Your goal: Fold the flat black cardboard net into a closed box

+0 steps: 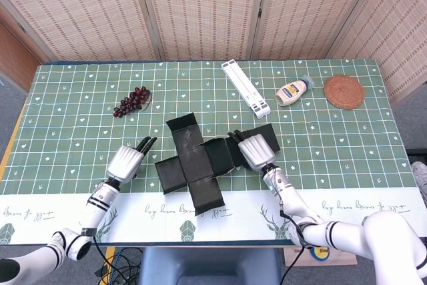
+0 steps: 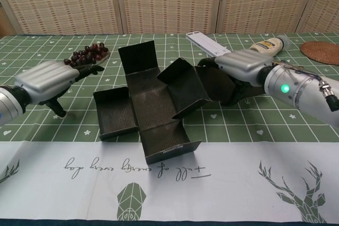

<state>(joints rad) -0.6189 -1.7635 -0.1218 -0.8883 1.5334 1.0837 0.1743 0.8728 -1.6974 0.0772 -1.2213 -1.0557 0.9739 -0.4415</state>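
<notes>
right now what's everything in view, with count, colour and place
cardboard net: 1, black, table centre, flaps partly raised
grapes: 1 bunch, dark red, far left of the net
long flat tray: 1, white, behind the net, lying at an angle
squeeze bottle: 1, cream with a yellow label, lying on its side, far right
coaster: 1, brown woven, round, far right corner
tablecloth: 1, green grid with a white printed front border
folding screen: beige woven panels behind the table
left hand: 1, silver with black fingers, left of the net, holding nothing
right hand: 1, silver, on the net's right flap
</notes>
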